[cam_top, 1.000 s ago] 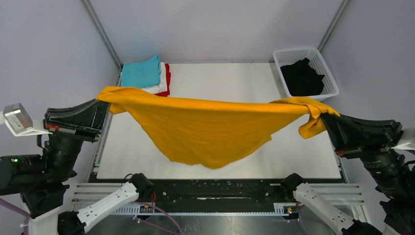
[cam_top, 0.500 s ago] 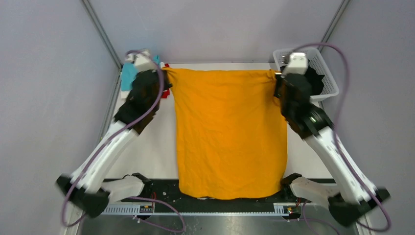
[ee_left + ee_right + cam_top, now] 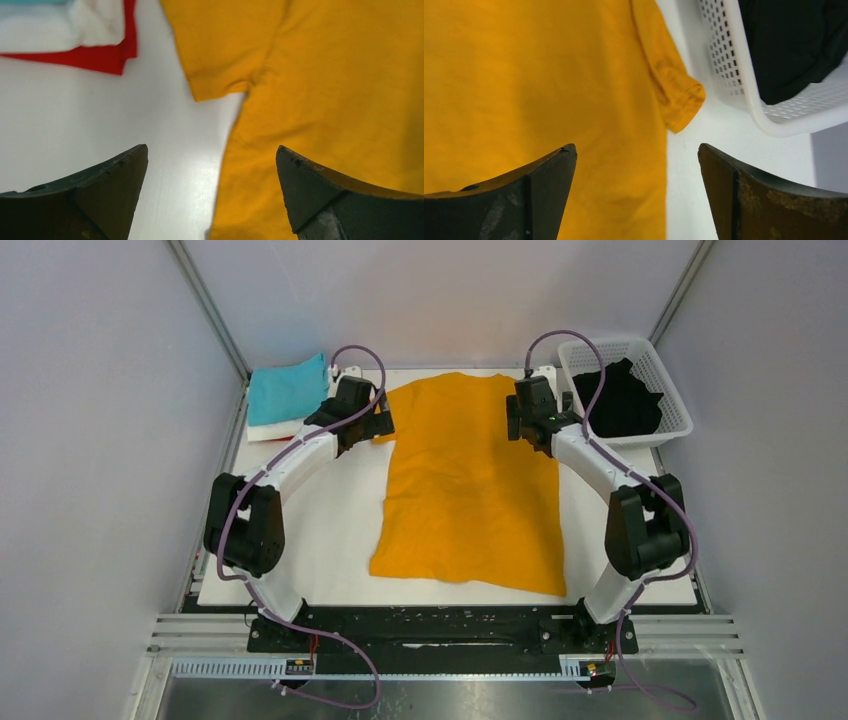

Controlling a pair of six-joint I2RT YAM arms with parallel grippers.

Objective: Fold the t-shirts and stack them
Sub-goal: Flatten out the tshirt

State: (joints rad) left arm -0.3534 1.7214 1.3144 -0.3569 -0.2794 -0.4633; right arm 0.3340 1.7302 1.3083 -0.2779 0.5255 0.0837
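Note:
A mustard-orange t-shirt lies spread flat on the white table, collar end at the far side. My left gripper hovers open over its left edge just below the sleeve, with nothing between the fingers. My right gripper stands open over the shirt's right edge below the other sleeve, also empty. In the far left corner, folded teal, white and red t-shirts lie stacked. A black t-shirt sits crumpled in the basket.
The white lattice basket stands at the far right corner, close to my right gripper. Grey enclosure walls and metal posts ring the table. Both arms arch from the near edge to the far side.
The shirt hung stretched between both shut grippers high up, was swung out over the table, and now lies flat. Both grippers have opened and let it go.

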